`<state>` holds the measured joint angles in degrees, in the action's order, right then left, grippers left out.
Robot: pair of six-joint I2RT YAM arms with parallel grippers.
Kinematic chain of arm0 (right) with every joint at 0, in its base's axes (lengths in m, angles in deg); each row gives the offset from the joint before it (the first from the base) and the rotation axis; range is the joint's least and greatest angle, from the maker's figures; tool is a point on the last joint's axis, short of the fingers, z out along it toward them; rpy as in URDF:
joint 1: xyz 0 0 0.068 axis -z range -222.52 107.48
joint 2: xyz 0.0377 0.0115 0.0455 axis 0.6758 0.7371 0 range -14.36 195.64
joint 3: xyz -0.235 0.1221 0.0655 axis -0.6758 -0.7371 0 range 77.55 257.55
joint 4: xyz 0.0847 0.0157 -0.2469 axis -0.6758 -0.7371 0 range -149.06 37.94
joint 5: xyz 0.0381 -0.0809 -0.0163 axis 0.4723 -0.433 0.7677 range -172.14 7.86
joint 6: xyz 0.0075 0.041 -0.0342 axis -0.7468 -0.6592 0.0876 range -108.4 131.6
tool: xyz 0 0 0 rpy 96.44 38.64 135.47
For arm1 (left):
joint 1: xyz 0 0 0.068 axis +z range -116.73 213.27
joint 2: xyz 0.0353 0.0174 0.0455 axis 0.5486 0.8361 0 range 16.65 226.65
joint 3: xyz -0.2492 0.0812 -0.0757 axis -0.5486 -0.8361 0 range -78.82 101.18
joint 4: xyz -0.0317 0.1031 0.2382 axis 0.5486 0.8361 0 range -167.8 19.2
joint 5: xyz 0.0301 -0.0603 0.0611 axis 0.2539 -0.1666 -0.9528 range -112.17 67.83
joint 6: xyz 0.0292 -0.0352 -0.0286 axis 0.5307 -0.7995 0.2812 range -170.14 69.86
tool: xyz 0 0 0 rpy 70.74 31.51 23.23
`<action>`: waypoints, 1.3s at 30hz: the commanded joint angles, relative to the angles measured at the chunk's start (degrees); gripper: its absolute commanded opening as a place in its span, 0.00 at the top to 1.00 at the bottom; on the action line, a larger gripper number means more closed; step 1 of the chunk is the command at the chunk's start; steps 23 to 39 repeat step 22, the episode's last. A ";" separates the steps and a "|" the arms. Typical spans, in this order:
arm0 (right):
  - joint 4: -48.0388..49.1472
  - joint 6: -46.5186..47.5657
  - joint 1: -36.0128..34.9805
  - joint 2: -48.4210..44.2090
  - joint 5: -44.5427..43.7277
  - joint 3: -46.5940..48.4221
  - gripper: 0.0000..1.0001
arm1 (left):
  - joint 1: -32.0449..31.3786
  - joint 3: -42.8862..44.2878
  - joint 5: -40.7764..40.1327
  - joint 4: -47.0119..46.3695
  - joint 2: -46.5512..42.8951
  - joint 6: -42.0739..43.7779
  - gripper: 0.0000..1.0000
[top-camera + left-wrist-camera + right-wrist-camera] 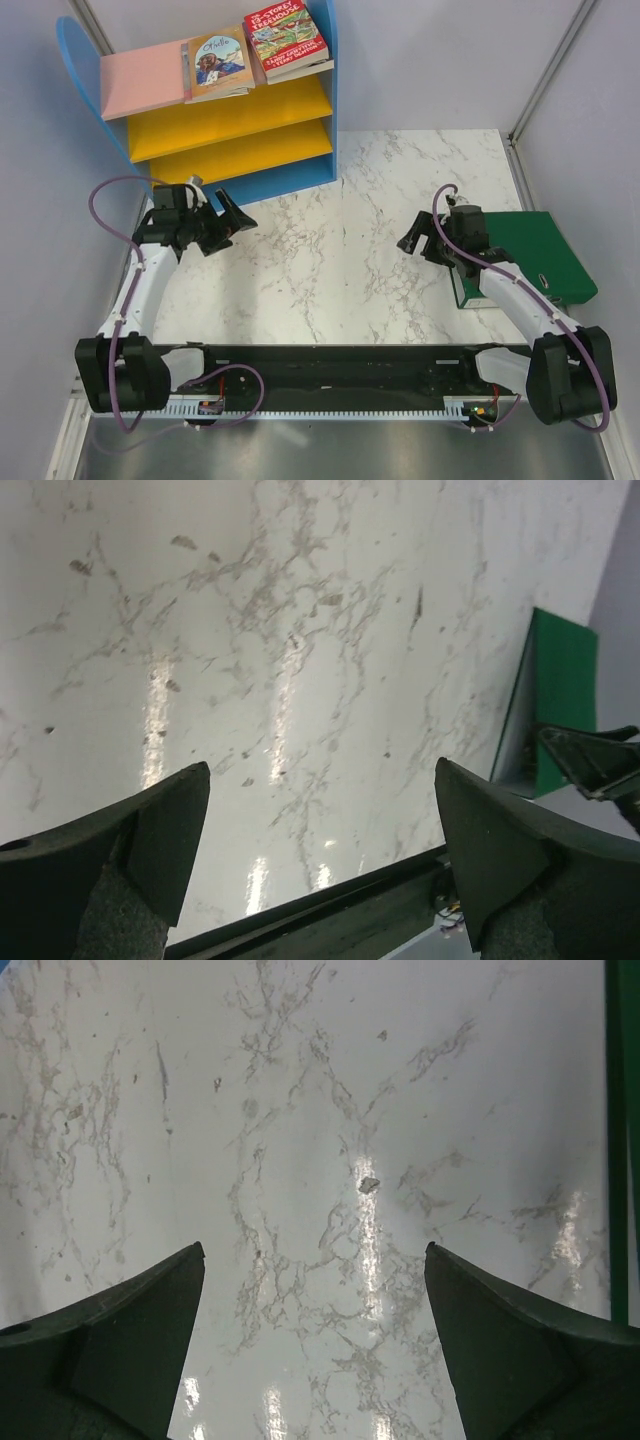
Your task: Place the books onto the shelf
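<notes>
1. Your left tool point(232, 222) and right tool point(415, 238) both hover over the table point(370, 230), fingers apart, holding nothing.
2. The tan book point(217, 63) and the red Treehouse book point(286, 40) lie flat on the shelf point(325, 100), on its pink top board. The yellow boards hold nothing.
3. No book shows on the table, so shelving looks finished. Leave the green binder point(540, 250) alone and retract.

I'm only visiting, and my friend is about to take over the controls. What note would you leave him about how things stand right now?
Left gripper: open, empty, above the table in front of the shelf.
Right gripper: open, empty, beside the green binder.
Books: tan book and red book lie on the shelf's pink top board; others may be under them, unclear.
Done: no book is seen on the table.
Left: probably nothing; count the books.
</notes>
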<state>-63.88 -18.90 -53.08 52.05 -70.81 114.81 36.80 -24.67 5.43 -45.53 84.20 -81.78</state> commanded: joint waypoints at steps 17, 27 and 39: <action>-10.51 6.95 -0.77 2.76 -14.14 12.31 0.02 | -2.83 4.03 -12.75 7.19 5.49 12.04 0.00; -11.04 7.56 -0.86 4.60 -15.20 13.37 0.02 | -2.83 4.82 -10.89 6.40 5.84 13.27 0.00; -11.04 7.56 -0.86 4.60 -15.20 13.37 0.02 | -2.83 4.82 -10.89 6.40 5.84 13.27 0.00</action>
